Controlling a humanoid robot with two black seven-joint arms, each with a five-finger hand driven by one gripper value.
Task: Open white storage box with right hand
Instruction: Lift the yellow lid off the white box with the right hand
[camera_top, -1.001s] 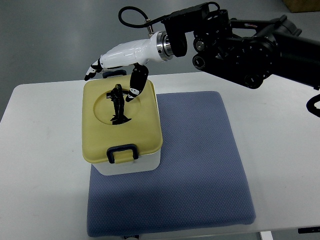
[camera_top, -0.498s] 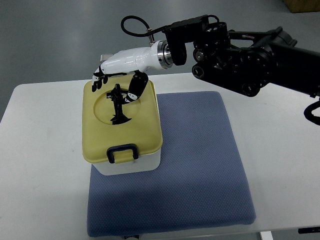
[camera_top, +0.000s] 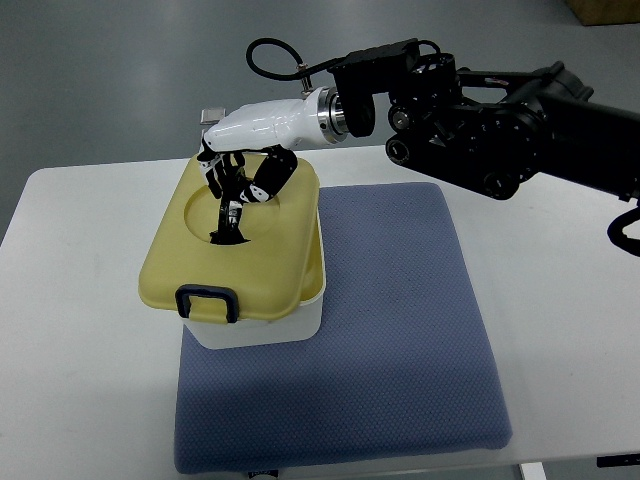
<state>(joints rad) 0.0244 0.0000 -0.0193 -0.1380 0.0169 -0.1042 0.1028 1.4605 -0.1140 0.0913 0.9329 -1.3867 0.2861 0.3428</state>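
Right hand, entering on the black arm from the right edge, was positioned at the upper centre of the frame over the far portion of the lid. Its dark fingers were curled down into the lid's round recess, closed around the black centre handle. Whether the grip fully enclosed the handle could not be confirmed, since the fingers hid the contact.

White storage box stood left of centre on the blue mat, which lay on the white surface. The yellow lid sat askew: its near edge, carrying the dark front latch, overhung the box body toward the lower left, and the lid appeared tilted rather than seated flat.

Handling assessment:
- The lid appeared to be thin moulded plastic, judged light and fairly stiff, with some flex likely at the edges.
- The smooth plastic was judged slippery for fingertips, so a hooked grasp on the centre handle offered the most secure hold.
- The box body looked light and could lift or slide with the lid if any latch held; the mat likely gave some friction.
- The left hand did not appear in the frame.
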